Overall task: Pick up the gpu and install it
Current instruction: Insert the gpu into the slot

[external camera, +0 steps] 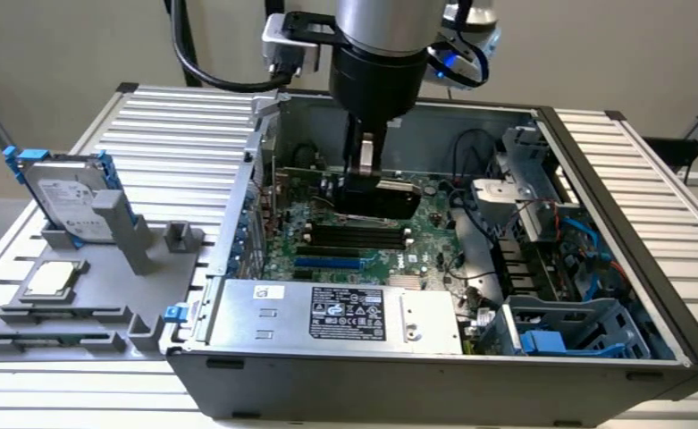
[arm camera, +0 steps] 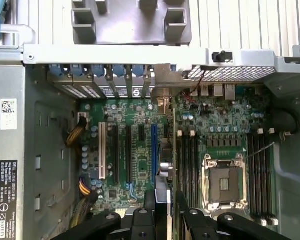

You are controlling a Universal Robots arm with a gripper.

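Note:
My gripper [external camera: 370, 185] reaches down into the open computer case [external camera: 634, 268] and is shut on the gpu [external camera: 382, 202]. The card's black cooler face shows just below the fingers. The card stands on edge over the green motherboard [external camera: 324, 246], with its far end toward the case's rear wall. In the wrist view the gpu [arm camera: 164, 160] is seen edge-on, clamped in my gripper [arm camera: 166, 202] between two black fingers [arm camera: 149, 200]. It runs beside the blue expansion slot [arm camera: 153, 145] up to the rear bracket openings [arm camera: 140, 90]. Whether it sits in a slot I cannot tell.
A silver power supply [external camera: 324, 313] fills the case's near side, and a blue drive cage [external camera: 563, 331] sits at the exterior view's right. The CPU socket [arm camera: 224, 182] and RAM slots [arm camera: 187, 160] are to the right of the card in the wrist view. Outside, a grey fixture [external camera: 122, 308] holds a blue-framed hard drive [external camera: 69, 197] and a square chip [external camera: 53, 279].

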